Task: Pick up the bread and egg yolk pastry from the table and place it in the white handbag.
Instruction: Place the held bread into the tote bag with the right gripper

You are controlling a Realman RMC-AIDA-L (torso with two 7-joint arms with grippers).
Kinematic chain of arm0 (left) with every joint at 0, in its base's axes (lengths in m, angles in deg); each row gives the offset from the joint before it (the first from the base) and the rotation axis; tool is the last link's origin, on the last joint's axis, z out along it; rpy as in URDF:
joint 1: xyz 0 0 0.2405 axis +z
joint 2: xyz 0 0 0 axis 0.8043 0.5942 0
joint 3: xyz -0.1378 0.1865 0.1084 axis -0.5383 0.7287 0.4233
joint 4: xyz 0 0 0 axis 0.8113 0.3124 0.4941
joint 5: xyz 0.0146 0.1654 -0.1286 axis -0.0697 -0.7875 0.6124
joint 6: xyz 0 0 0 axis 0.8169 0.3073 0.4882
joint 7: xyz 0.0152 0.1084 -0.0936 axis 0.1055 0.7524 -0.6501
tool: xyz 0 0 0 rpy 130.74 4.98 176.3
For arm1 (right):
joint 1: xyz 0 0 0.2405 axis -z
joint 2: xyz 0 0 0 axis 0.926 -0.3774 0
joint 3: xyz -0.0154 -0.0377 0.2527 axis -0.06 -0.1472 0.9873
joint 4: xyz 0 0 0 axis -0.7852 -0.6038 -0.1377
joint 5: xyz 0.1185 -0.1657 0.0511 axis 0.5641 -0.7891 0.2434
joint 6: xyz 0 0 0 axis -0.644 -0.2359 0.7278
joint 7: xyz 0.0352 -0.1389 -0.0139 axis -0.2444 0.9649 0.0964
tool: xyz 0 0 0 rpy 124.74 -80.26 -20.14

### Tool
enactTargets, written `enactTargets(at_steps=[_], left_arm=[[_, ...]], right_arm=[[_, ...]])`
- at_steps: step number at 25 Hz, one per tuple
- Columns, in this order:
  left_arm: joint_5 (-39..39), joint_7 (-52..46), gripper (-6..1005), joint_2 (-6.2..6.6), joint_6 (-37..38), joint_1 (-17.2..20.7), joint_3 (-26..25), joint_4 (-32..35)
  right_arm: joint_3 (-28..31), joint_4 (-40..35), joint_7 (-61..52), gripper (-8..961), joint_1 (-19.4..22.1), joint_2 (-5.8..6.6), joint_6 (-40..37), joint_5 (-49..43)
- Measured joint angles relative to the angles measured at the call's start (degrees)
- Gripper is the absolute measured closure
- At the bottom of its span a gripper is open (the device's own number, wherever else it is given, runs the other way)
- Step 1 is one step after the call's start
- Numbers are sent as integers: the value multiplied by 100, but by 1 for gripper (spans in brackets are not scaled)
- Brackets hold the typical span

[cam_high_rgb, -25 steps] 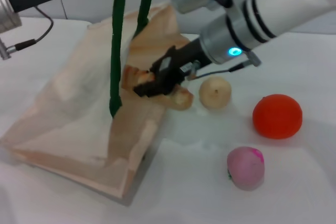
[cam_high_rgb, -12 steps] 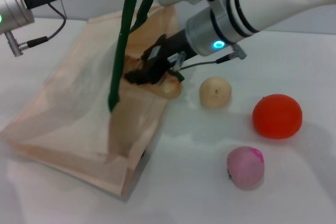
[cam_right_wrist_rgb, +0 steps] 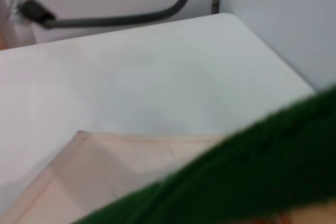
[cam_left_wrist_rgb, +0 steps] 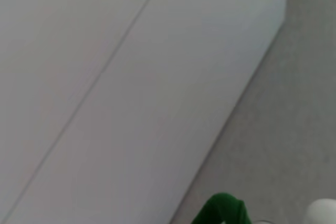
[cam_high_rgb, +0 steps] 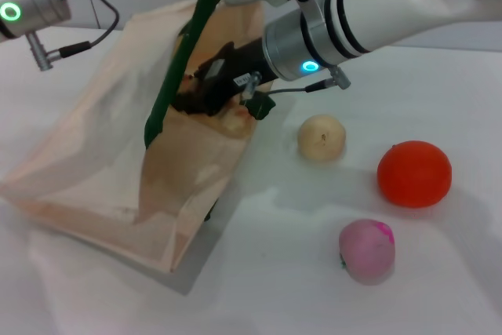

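Bread-loading step, by the look of it: right gripper (cam_high_rgb: 205, 90) deep in the white handbag (cam_high_rgb: 94, 170) mouth, finger state and bread hidden. Left gripper holding green handles (cam_high_rgb: 176, 68) up. Next: release, withdraw, reach right for egg yolk pastry (cam_high_rgb: 321, 137).

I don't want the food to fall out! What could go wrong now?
The right hand is pushed into the mouth of the white handbag, right beside the green handles that the left arm holds up. Pulling out, it might snag them and drag the bag. The bag lies tilted with its mouth open to the table, so anything let go near the edge could roll back out. The egg yolk pastry sits close by and could get bumped.
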Motion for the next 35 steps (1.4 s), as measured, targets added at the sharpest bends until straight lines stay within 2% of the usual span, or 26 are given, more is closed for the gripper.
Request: enactTargets(at_steps=[8,18,24,35], left_arm=[[69,-65,880,-40,-397,-112,-59,3],[375,-72,880,8,-542,42,-85,53],[381,-69,880,10,-542,43,-86,61],[385,-51,880,11,-531,-1,-80,53]], right_arm=[[388,219,49,650,96,33,752,-18],[790,193,452,660,297,52,675,-14],[1266,228,1004,662,335,51,72,-12],[1455,240,1128,666,354,51,247,-13]])
